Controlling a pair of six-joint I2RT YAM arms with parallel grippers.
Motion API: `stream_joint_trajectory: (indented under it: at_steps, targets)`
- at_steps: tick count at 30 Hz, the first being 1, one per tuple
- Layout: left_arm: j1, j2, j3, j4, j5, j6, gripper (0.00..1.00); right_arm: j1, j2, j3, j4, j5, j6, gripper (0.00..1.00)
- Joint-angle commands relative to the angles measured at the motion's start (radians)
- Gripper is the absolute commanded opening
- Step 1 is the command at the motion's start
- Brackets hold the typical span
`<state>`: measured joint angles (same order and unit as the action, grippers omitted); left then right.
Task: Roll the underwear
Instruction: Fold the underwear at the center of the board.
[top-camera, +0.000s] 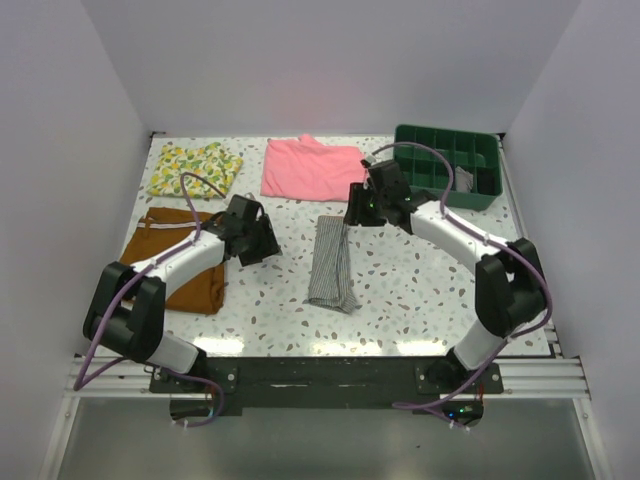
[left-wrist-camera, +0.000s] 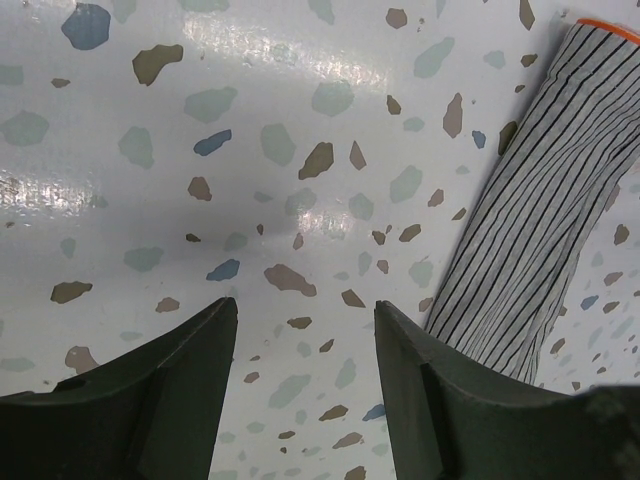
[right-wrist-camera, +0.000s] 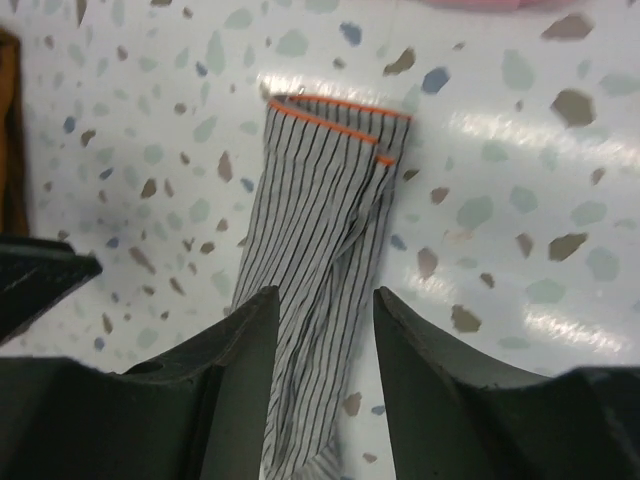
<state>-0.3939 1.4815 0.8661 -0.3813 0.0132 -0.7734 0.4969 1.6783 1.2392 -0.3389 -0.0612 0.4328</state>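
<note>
The underwear (right-wrist-camera: 320, 230) is folded into one narrow strip, and it sits directly beneath my right gripper (right-wrist-camera: 325, 295). Its long axis runs straight out ahead of the fingertips and back under the wrist. The orange-edged waistband (right-wrist-camera: 335, 112) is the end ahead of the fingers. The other end passes out of the wrist view below them.

The right jaws stand roughly half apart with the strip showing in the gap. I see no cloth pinched, and the fingers look to be above the fabric rather than on it.

My left gripper (left-wrist-camera: 305, 303) is also parted, a little wider, and holds nothing. It hangs over bare speckled tabletop, with the strip off to the right of its fingers and slanting away ahead of them.

So the right arm is the nearer one and is already lined up along the strip. I judge a roll would start at one short end and travel down that axis.

Off to the right of the right gripper sits a green tray (top-camera: 445, 130) divided into cells. One cell holds a grey-white item (top-camera: 463, 180) that I cannot identify.
</note>
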Motion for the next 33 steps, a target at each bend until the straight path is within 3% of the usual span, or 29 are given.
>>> stream_joint_trajectory:
  at_steps: [1,6,15,33]
  targets:
    - [0.0,-0.029,0.031,0.019,-0.01,0.016,0.62,0.028,-0.073,-0.125,0.011,-0.234,0.102,0.44]
    - [0.0,-0.023,0.033,0.019,-0.01,0.016,0.62,0.109,-0.149,-0.257,0.041,-0.266,0.191,0.42]
    - [0.0,-0.016,0.03,0.019,-0.009,0.019,0.62,0.229,-0.137,-0.299,0.04,-0.23,0.251,0.4]
    - [0.0,-0.018,0.01,0.032,-0.004,0.014,0.62,0.242,-0.091,-0.299,-0.054,-0.158,0.297,0.37]
